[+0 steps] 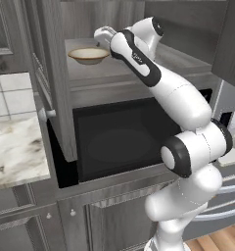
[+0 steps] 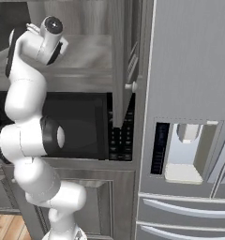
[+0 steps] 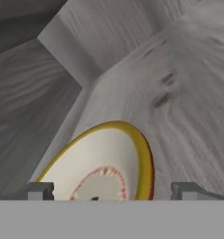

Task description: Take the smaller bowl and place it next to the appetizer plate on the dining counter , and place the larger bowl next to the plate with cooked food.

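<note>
The smaller bowl (image 3: 102, 163) is cut off at the bottom of the hand view, so its near rim and most of its centre are not visible; in the left base view the arm's wrist covers its right edge. The gripper (image 3: 113, 191) shows no more than two fingertips (image 3: 40, 190). In the right base view the arm hides the left part of the microwave (image 2: 86, 124).

Nothing readable anywhere tbh; there's a tiny dark mark on the robot arm (image 1: 139, 58) but it's too blurry to read.
</note>
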You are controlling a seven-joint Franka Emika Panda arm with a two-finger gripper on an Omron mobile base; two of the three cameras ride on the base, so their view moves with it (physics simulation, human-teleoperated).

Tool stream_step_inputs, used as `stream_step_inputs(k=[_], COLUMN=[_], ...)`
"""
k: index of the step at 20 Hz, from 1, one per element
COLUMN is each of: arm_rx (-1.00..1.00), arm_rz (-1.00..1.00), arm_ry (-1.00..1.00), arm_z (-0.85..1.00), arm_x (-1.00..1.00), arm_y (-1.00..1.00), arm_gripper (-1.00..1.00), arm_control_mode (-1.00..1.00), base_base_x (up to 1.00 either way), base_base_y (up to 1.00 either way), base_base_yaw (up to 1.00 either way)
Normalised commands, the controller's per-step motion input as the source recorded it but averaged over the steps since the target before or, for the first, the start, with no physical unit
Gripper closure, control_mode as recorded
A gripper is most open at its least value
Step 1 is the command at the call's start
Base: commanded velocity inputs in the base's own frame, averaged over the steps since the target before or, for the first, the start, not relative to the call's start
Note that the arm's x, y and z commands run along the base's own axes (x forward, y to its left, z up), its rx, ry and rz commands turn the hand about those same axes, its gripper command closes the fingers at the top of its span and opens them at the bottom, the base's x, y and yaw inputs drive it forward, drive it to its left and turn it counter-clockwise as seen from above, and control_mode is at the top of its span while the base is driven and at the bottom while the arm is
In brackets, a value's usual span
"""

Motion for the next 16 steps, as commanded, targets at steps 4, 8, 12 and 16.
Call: stream_step_inputs(k=[4, 8, 12, 16], arm_rx=[0.00, 0.00, 0.00, 0.00], arm_rz=[0.09, 0.06, 0.04, 0.03], arm_ry=[0.00, 0.00, 0.00, 0.00], arm_z=[-0.33, -0.40, -0.52, -0.70], arm_x=[0.19, 0.00, 0.02, 0.06], arm_y=[0.35, 0.24, 0.24, 0.41], arm_gripper=[-1.00, -1.00, -1.00, 1.00], arm_control_mode=[-1.00, -1.00, -1.00, -1.00], base_base_x=[0.00, 0.00, 0.00, 0.00], base_base_y=[0.00, 0.00, 0.00, 0.00], base_base_yaw=[0.00, 0.00, 0.00, 0.00])
